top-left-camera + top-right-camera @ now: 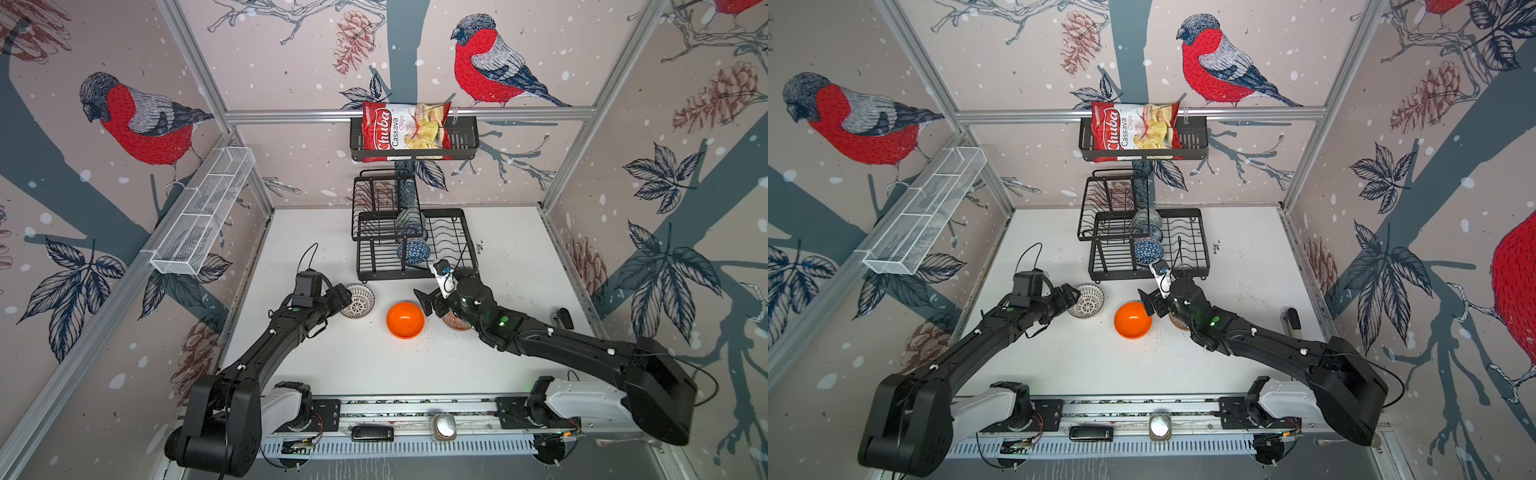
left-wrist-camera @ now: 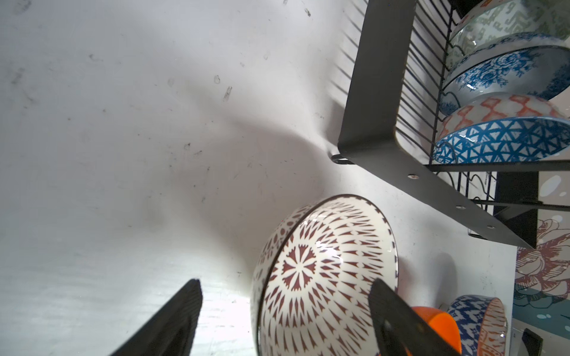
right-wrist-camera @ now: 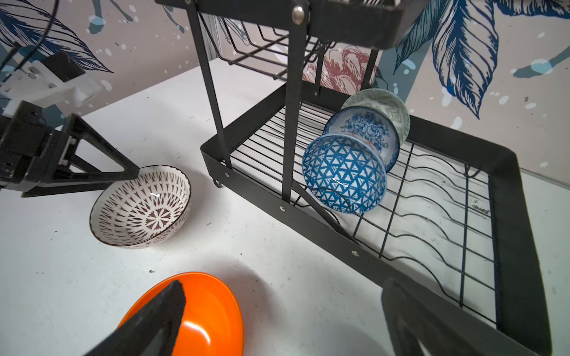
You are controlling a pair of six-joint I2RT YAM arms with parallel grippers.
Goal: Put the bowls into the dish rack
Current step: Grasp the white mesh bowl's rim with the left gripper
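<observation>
Left gripper (image 1: pixel 348 296), arm stretched toward two o'clock, straddles white bowl (image 1: pixel 360 302)'s rim, fingers (image 2: pixel 401 320) spread; right gripper (image 1: pixel 422 303) gapes.

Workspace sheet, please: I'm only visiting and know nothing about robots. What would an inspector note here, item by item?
Surface: white tabletop, scuffed, dark specks scattered.
Job's things: dish rack holds three bowls on edge: grey-green bowl, floral bowl, triangle bowl; on the table: lined bowl, orange bowl, patterned bowl partly under right arm.
Clutter: chips bag in wall basket; white mesh basket on left wall.
Grippers: left tool open, straddling lined bowl's rim; right tool open, empty, over orange bowl's edge.
Cables: black loop behind left tool; thin lead behind right tool.
Surroundings: bird wallpaper, aluminium frame.
</observation>
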